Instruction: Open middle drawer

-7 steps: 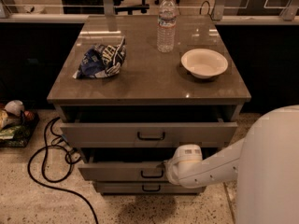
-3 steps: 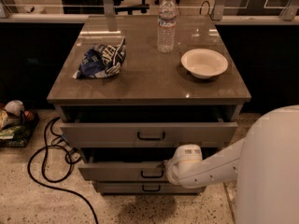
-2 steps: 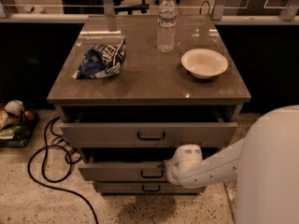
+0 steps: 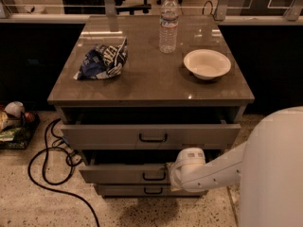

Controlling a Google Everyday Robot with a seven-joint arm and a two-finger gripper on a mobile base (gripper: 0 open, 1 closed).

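The middle drawer (image 4: 118, 173) is the second grey front of the cabinet, pulled out a little, with a small black bar handle (image 4: 154, 176). My gripper (image 4: 171, 175) is at the right end of that handle, at the end of the white arm (image 4: 213, 171) that comes in from the right. The wrist housing covers the fingers. The top drawer (image 4: 94, 135) above it also stands pulled out. The bottom drawer (image 4: 123, 190) sits nearly flush.
On the cabinet top (image 4: 156, 82) lie a blue chip bag (image 4: 103, 60), a water bottle (image 4: 168, 23) and a white bowl (image 4: 207, 64). A black cable (image 4: 52, 160) loops on the floor at the left, near a basket of items (image 4: 13, 122). My white body (image 4: 274, 169) fills the lower right.
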